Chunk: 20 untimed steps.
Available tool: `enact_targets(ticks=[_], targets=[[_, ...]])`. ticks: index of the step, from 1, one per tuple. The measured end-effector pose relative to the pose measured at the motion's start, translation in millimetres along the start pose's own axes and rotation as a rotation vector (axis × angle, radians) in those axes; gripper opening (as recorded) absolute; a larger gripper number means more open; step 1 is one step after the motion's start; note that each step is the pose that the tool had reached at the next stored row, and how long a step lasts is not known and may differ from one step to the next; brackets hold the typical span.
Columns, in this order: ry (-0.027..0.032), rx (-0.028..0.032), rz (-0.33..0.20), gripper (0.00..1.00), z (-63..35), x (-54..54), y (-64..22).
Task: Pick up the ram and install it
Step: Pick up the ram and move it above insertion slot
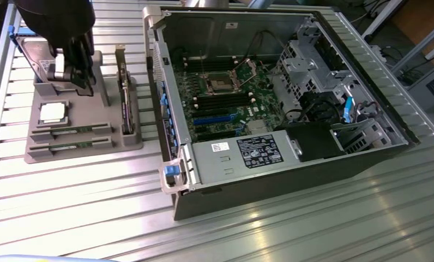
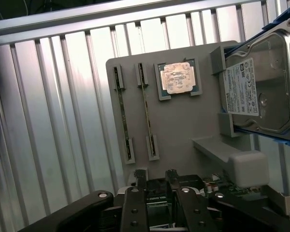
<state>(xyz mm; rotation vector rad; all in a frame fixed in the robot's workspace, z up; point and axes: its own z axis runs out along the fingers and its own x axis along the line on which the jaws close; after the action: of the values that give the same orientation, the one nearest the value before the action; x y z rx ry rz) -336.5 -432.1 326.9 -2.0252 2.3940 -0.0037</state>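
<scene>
Claw (image 2: 155, 180) points downward, its jaws standing apart.

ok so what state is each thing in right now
gripper: open, above the tray
ram sticks: both seated in tray slots
processor chip: lying in its tray recess
hard drive: propped on the tray, in blue carrier
computer case: lying flat, side open

Honestly, nothing here is legible. The white label (image 2: 240, 87) on the hard drive (image 2: 273, 67), close by the hand (image 2: 156, 178), carries rows of tiny print (way too small to read). Same goes for the black label (image 1: 259, 151) on the power supply (image 1: 231, 166) and the white sticker (image 1: 218, 146) beside it, well away from the hand.
</scene>
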Motion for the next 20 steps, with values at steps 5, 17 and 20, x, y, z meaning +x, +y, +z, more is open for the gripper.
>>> enact_targets(ticks=[5, 17, 20], targets=[[0.0001, -0.0001, 0.0, 0.3, 1.9, 0.0, 0.0], [0.0, 0.0, 0.0, 0.3, 10.1, 0.0, 0.1], [0.0, 0.0, 0.0, 0.3, 11.8, 0.0, 0.1]])
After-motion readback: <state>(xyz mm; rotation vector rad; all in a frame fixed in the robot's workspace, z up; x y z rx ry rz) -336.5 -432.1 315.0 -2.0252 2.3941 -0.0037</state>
